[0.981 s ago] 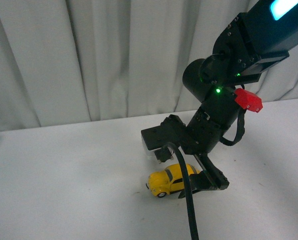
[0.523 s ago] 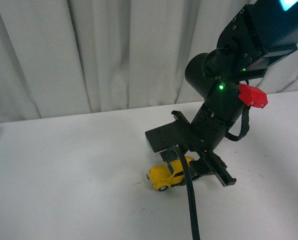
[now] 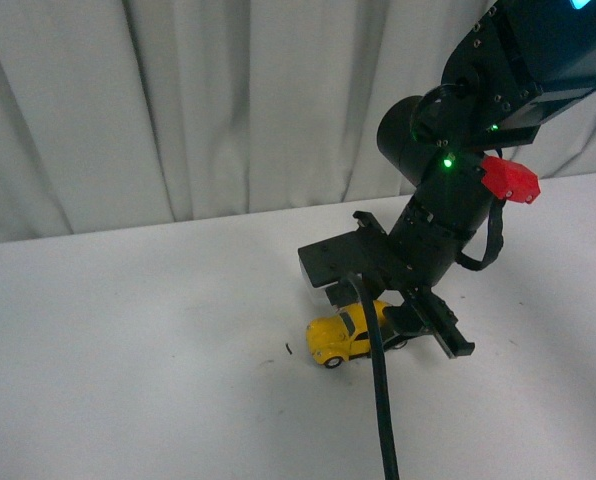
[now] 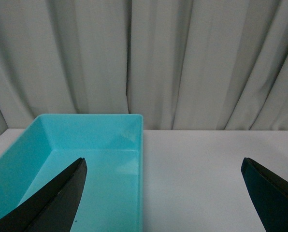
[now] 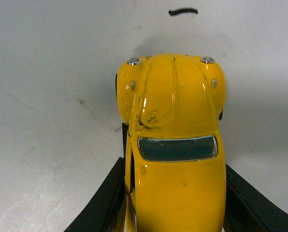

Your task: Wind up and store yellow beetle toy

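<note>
The yellow beetle toy point(image 3: 346, 337) stands on its wheels on the white table, its nose toward the left in the front view. My right gripper point(image 3: 398, 335) is shut on its rear half. In the right wrist view the yellow beetle toy point(image 5: 174, 145) fills the middle, with a black finger pressed against each side. A dark windscreen and silver headlights show on it. My left gripper point(image 4: 164, 191) is open, with only the two dark fingertips point(image 4: 62, 193) showing in the left wrist view and nothing between them.
A turquoise bin point(image 4: 66, 140) sits on the table under the left gripper, against the grey curtain. A small black speck point(image 3: 288, 349) lies on the table just ahead of the car. The right arm's black cable point(image 3: 383, 420) hangs toward the front edge.
The right gripper has dragged the car back toward the right along the table. The black speck, hidden before, now lies uncovered ahead of the car's nose.
</note>
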`<state>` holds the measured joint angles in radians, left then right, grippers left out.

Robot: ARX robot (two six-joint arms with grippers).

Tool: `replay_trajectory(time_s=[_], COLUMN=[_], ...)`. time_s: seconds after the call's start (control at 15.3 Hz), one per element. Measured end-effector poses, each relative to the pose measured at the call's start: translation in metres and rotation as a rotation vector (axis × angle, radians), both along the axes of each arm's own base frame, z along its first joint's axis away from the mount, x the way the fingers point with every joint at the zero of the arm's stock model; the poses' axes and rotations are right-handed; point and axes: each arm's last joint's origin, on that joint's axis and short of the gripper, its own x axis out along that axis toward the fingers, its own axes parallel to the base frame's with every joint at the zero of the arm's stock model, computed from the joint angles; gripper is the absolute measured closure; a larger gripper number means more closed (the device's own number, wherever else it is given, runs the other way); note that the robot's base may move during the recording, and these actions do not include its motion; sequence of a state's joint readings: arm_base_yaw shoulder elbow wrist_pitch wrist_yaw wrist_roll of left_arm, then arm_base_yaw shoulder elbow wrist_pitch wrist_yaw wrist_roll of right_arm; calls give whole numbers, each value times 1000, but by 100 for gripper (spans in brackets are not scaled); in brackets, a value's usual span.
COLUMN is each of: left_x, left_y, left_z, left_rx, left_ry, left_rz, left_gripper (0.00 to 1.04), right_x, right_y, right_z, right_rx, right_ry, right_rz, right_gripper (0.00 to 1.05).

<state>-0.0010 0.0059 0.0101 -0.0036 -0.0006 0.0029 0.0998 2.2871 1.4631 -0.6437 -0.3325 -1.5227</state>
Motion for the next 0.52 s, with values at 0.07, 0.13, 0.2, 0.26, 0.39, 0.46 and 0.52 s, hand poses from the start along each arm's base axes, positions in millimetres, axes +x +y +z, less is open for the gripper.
replay_trajectory(time_s=[0.07, 0.13, 0.2, 0.26, 0.39, 0.46, 0.52], left_x=[0, 0, 0, 0, 0, 0, 0], left_y=[0, 0, 0, 0, 0, 0, 0], left_z=[0, 0, 0, 0, 0, 0, 0], left_rx=[0, 0, 0, 0, 0, 0, 0], left_ry=[0, 0, 0, 0, 0, 0, 0], left_rz=[0, 0, 0, 0, 0, 0, 0], left_gripper=[7, 7, 7, 7, 7, 7, 7], right_x=[1, 2, 3, 3, 1, 0, -1], right_y=[-7, -12, -15, -18, -23, -28, -34], right_z=[-1, -2, -2, -2, -5, -6, -6], right_rx=[-1, 0, 2, 8, 26, 35, 37], right_ry=[0, 0, -1, -2, -8, -11, -16], right_rz=[-4, -8, -11, -14, -21, -26, -35], right_gripper=[61, 61, 61, 61, 61, 61, 61])
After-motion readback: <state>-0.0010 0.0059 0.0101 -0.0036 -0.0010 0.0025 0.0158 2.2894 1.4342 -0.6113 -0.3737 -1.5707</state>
